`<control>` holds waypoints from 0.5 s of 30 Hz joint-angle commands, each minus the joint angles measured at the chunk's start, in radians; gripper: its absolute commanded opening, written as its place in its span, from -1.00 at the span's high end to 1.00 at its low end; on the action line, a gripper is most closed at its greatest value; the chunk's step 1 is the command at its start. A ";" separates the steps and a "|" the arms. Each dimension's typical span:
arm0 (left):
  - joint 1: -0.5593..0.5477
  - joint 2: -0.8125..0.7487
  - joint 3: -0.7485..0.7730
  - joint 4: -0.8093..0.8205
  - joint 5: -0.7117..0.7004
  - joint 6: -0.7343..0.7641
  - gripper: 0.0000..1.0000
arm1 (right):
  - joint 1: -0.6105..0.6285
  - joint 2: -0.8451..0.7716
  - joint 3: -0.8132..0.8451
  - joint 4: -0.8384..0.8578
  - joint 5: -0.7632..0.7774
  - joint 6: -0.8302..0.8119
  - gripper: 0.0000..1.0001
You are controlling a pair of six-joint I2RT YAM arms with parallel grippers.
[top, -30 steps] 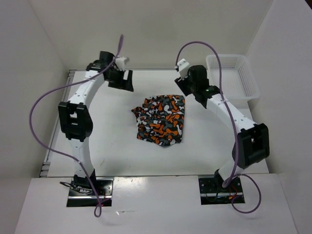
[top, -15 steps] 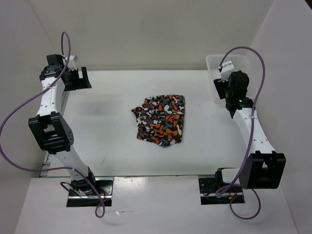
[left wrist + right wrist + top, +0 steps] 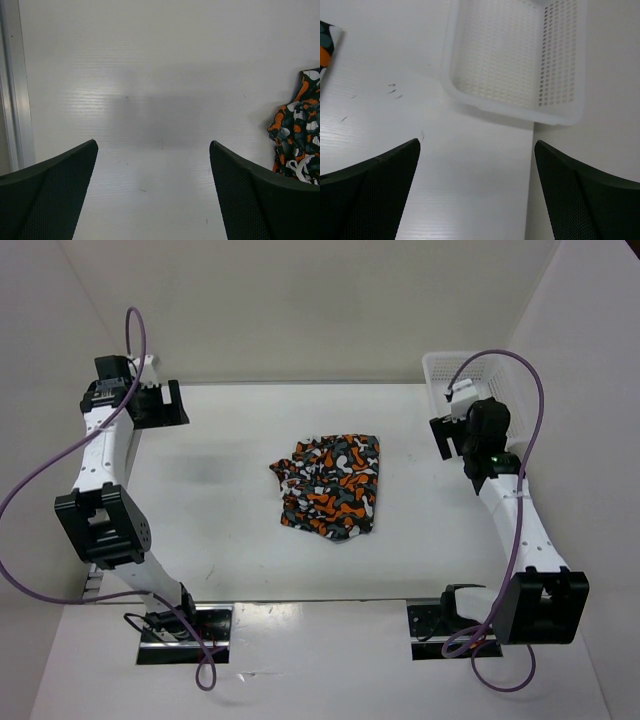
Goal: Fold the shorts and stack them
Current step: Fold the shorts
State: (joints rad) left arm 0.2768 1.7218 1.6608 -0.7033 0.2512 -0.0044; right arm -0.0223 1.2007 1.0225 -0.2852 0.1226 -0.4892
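Observation:
The shorts (image 3: 330, 485), camouflage in orange, black, grey and white, lie folded into a compact bundle at the middle of the white table. Their edge shows at the right of the left wrist view (image 3: 297, 130) and in the top left corner of the right wrist view (image 3: 325, 42). My left gripper (image 3: 176, 403) hangs at the far left corner, well away from them, open and empty (image 3: 153, 144). My right gripper (image 3: 443, 436) stands open over bare table beside the basket, with nothing between its fingers (image 3: 477, 142).
A white plastic mesh basket (image 3: 512, 428) sits at the far right corner, close in front of the right gripper (image 3: 510, 112). An aluminium rail (image 3: 12, 85) runs along the table's left edge. White walls enclose the table on three sides.
Both arms have swung outward from the shorts, the left to the far left corner, the right toward the basket. The right jaws have spread wider. The shorts have not moved.

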 commanded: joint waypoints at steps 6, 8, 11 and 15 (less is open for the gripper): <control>-0.001 -0.071 -0.039 0.041 -0.013 0.004 -0.98 | -0.004 -0.053 0.070 -0.060 0.054 0.187 -1.00; -0.001 -0.071 -0.039 0.041 -0.013 0.004 -0.98 | -0.004 -0.064 0.061 -0.045 0.063 0.187 -1.00; -0.001 -0.082 -0.049 0.050 -0.013 0.004 -0.98 | -0.004 -0.075 0.051 -0.034 0.054 0.187 -1.00; -0.001 -0.093 -0.059 0.050 -0.013 0.004 -0.98 | -0.004 -0.093 0.031 -0.025 0.038 0.187 -1.00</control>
State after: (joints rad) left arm 0.2768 1.6775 1.6054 -0.6815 0.2371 -0.0044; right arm -0.0223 1.1492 1.0409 -0.3355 0.1566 -0.3256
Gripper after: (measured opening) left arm 0.990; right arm 0.999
